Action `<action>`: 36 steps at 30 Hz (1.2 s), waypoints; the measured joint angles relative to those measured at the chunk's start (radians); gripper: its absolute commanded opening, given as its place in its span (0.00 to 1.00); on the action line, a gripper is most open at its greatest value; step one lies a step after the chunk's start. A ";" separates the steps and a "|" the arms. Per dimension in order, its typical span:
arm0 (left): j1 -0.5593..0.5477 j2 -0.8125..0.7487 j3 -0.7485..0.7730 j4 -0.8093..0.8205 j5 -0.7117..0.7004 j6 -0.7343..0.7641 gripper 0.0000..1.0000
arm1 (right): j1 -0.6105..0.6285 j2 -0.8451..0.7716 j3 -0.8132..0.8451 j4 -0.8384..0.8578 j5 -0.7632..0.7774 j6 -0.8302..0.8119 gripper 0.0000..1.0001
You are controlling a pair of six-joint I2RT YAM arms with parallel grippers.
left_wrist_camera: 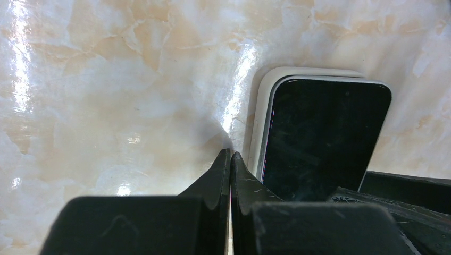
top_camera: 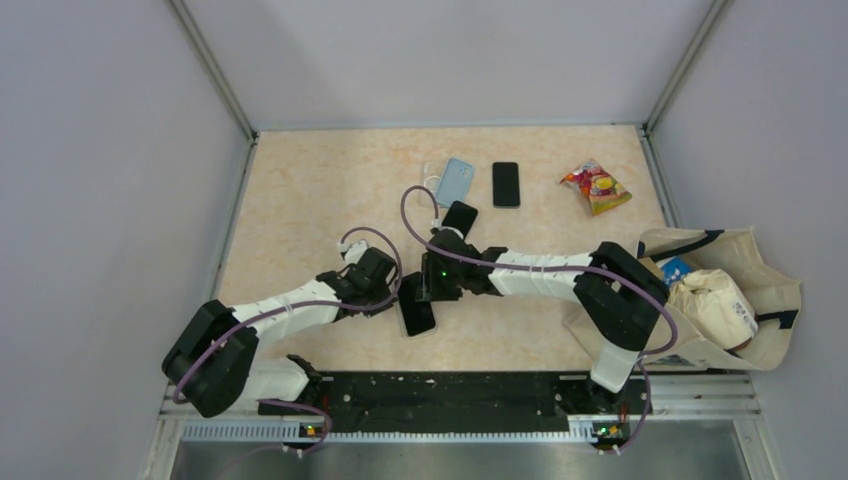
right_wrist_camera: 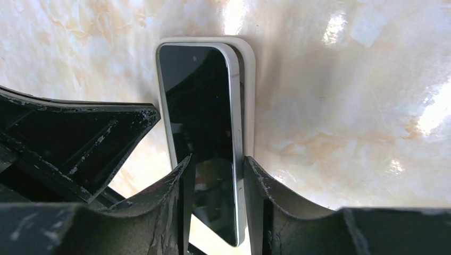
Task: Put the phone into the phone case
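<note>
A black phone [right_wrist_camera: 205,117] lies over a white phone case [right_wrist_camera: 248,79] on the marbled table; in the top view they show as one dark slab [top_camera: 416,312] between my arms. My right gripper [right_wrist_camera: 217,164] is partly open at the phone, one finger on each long edge near its near end. The phone sits slightly askew, with the case's rim showing along one long side and the far end. My left gripper [left_wrist_camera: 230,155] is shut and empty, its tips on the table right beside the case's long edge [left_wrist_camera: 261,122]. Both grippers [top_camera: 392,290] [top_camera: 428,288] meet at the phone.
At the back lie a light blue case [top_camera: 455,180], a second black phone [top_camera: 506,184], a dark flat item [top_camera: 460,216] and a snack packet [top_camera: 596,187]. A beige tote bag [top_camera: 725,290] with goods sits at the right edge. Frame posts stand at the back corners.
</note>
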 measured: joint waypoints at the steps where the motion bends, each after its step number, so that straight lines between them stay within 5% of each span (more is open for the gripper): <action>1: 0.000 0.000 0.000 0.000 0.002 0.001 0.00 | 0.000 -0.004 0.000 -0.008 0.006 -0.004 0.39; 9: -0.004 -0.009 -0.014 0.025 0.044 -0.001 0.00 | 0.000 -0.024 0.000 -0.070 0.037 -0.025 0.41; 28: -0.053 -0.071 -0.066 0.027 0.088 -0.039 0.00 | 0.047 -0.039 -0.035 -0.089 0.068 -0.032 0.14; 36: -0.075 -0.070 -0.066 0.027 0.060 -0.046 0.00 | 0.085 -0.039 -0.032 -0.089 0.111 -0.031 0.16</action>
